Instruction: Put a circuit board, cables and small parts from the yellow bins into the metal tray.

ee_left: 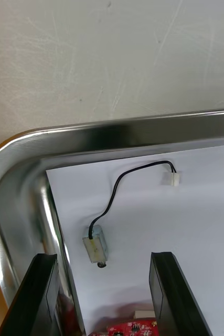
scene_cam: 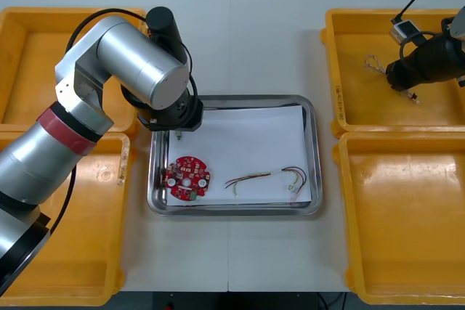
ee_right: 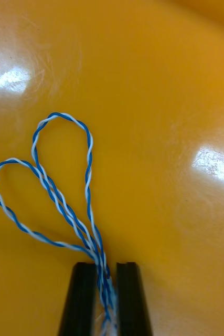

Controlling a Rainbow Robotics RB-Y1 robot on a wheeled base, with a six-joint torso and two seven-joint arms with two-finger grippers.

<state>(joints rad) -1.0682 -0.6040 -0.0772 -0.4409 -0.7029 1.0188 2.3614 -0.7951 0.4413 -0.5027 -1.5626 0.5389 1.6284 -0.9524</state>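
Observation:
My left gripper [scene_cam: 178,133] hangs open over the far-left part of the metal tray [scene_cam: 314,152]. In the left wrist view a small metal part [ee_left: 97,248] on a black cable [ee_left: 123,181] with a white plug lies on the tray's white liner between the open fingers [ee_left: 38,294], and the round red circuit board [ee_left: 134,329] shows at their base. The circuit board [scene_cam: 188,178] and a red and yellow cable [scene_cam: 270,177] lie in the tray. My right gripper [ee_right: 106,300] is down in the far right yellow bin [scene_cam: 341,56], shut on the twisted blue and white cable [ee_right: 64,184], whose two loops reach out ahead of the fingers.
The tray's curved metal rim [ee_left: 117,128] runs close beyond the left fingers, with bare table behind it. Two yellow bins [scene_cam: 29,63] stand at the left and another [scene_cam: 407,223] at the near right. The blue and white cable [scene_cam: 375,64] lies on the bin floor.

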